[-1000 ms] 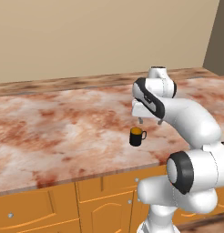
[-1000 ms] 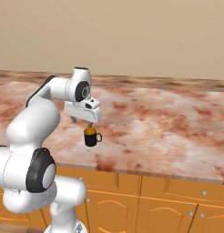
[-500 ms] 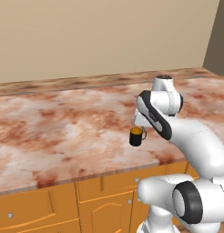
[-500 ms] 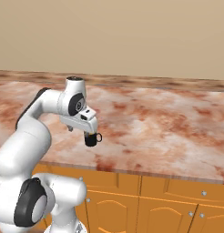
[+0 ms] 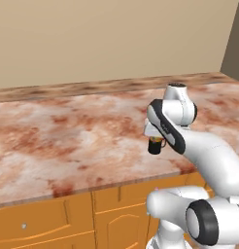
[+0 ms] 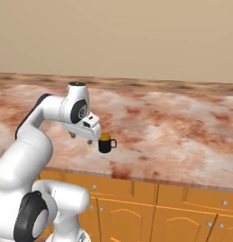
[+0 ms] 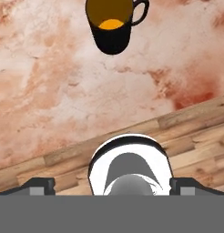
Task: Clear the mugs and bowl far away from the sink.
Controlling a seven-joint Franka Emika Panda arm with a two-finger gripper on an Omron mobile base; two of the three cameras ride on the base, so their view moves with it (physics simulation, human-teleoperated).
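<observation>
mug (image 6: 106, 143) stands alone on counter (image 6: 184, 127) near front edge | gripper (image 6: 81, 137) has pulled back left, clear of it | fingers apart, empty | this mug looks placed

A reddish marbled counter (image 5: 68, 136) is backed by a plain beige wall (image 5: 107, 39); orange wooden cabinets (image 6: 184, 212) are set beneath the counter.
</observation>
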